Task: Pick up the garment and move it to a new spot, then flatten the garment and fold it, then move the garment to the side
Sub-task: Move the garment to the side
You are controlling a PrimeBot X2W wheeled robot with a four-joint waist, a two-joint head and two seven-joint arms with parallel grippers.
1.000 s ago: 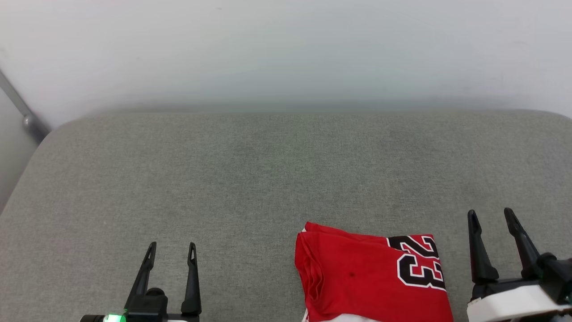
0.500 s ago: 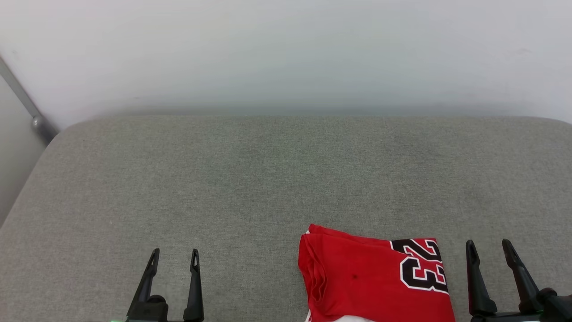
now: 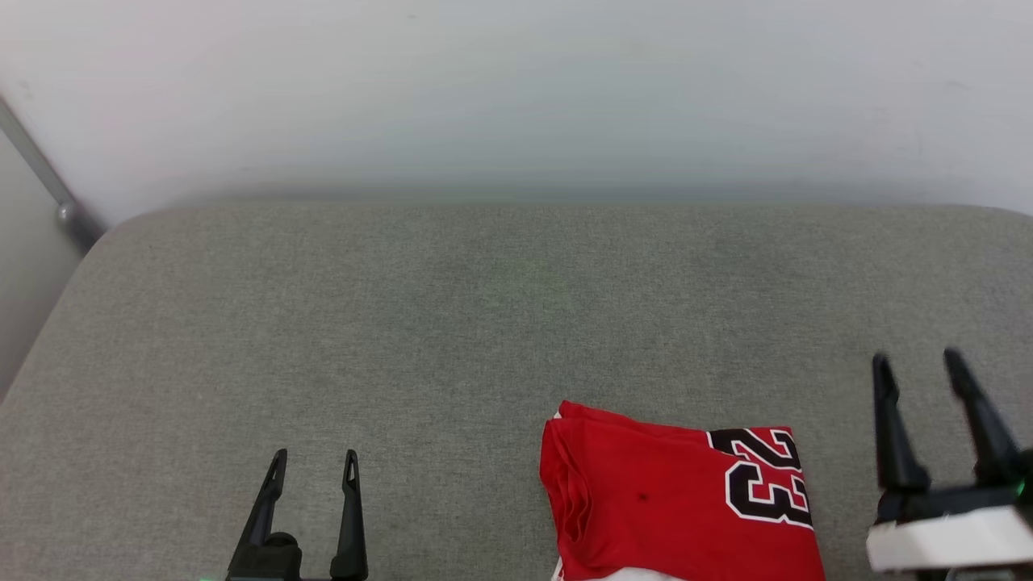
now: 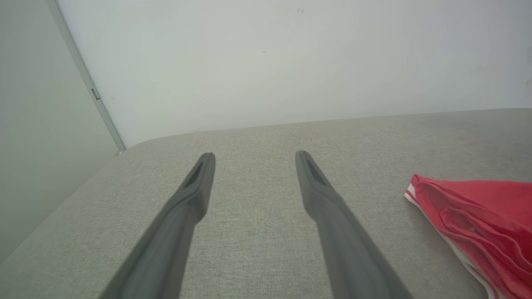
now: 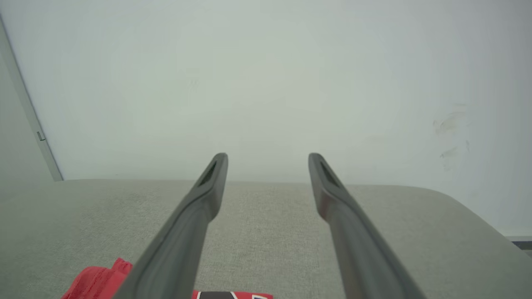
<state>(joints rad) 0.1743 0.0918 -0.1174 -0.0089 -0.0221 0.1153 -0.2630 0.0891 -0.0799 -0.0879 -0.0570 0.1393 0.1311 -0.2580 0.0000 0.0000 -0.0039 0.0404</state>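
Garment: the garment (image 3: 670,500), a red jersey-style T-shirt, lies folded into a compact packet on the grey padded surface (image 3: 484,323). It is at the near edge of the head view, to the right of the middle.
Upper face: the black number 23 (image 3: 767,484) with white outline is on top, on the right part of the packet. A little white cloth shows at its near edge.
Folds: the stacked folded edges are on the packet's left side. In the left wrist view they appear as red layers with a thin white line (image 4: 478,211).
Left gripper: the left gripper (image 3: 315,456) is at the near left, well apart from the garment. Its two dark fingers stand apart with nothing between them.
Left wrist view: the fingers reach over bare grey fabric, and the garment is at the right edge.
Right gripper: the right gripper (image 3: 917,357) is just to the right of the garment and does not touch it. Its fingers are spread and empty, and they look slightly blurred.
Right wrist view: the fingers point toward the wall, and a red corner of the garment (image 5: 95,284) shows at the bottom left.
Background: a pale wall (image 3: 516,97) is behind the surface, and a metal strip (image 3: 40,181) runs slanted at the far left.
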